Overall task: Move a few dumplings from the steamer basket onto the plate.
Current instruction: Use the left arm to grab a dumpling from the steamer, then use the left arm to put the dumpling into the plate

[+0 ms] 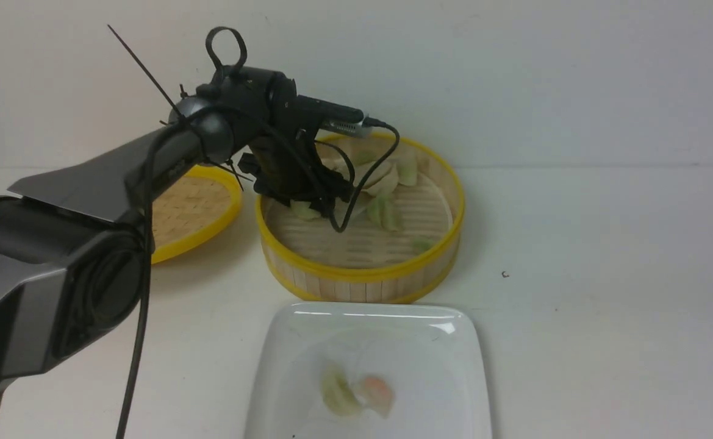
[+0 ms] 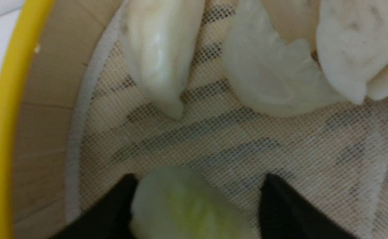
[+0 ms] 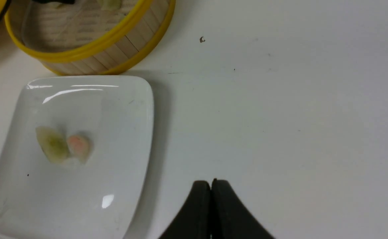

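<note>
While the left gripper [image 2: 198, 196] is being held with its jaws spread inside the steamer basket [image 1: 362, 274], a pale green dumpling [image 2: 177, 209] is being straddled by its two black fingers [image 2: 276, 199]. One finger is touching the dumpling's side and the other is standing apart from it, so nothing is being gripped yet. That dumpling is lying on the mesh liner [image 2: 247, 139] near the basket wall, with several more dumplings [image 1: 386, 210] lying further in. A green dumpling [image 1: 338, 393] and a pinkish one [image 1: 377, 393] are already lying on the white plate [image 1: 447, 366], touching each other. The right gripper [image 3: 211, 186] is being held closed, finger against finger, empty, over the bare table [image 3: 296, 116]. The dumpling skin is being judged soft, light, slick and easily torn. A gentle hold across the thick middle, not the thin pleated edge, is being advised.
</note>
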{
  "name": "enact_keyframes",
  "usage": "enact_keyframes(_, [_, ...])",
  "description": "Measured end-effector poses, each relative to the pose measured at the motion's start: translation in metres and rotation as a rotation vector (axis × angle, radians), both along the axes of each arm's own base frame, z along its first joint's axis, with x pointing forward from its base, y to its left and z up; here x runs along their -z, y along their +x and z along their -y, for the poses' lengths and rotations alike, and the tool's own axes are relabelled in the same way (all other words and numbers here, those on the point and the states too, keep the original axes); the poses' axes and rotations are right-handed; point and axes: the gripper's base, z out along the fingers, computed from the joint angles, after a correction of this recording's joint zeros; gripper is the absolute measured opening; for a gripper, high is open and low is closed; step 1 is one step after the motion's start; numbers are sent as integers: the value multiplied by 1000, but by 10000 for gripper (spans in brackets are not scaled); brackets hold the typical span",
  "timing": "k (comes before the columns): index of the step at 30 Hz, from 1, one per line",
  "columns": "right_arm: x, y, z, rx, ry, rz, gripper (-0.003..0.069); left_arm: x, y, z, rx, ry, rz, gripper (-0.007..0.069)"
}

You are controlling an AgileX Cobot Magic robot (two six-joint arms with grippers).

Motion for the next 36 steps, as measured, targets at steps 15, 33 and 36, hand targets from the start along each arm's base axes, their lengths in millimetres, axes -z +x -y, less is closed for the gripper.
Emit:
enact_keyframes(15, [1, -1, 0, -3, -3, -14, -15, -142, -64, -15, 98, -28, -22, 218])
enact_keyframes(33, [1, -1, 2, 0, -25, -13, -13, -41, -179, 15, 248, 43, -440, 218])
enact_keyframes(36, [1, -1, 2, -21, -45, -6, -13, -33, -177, 20, 247, 30, -442, 260])
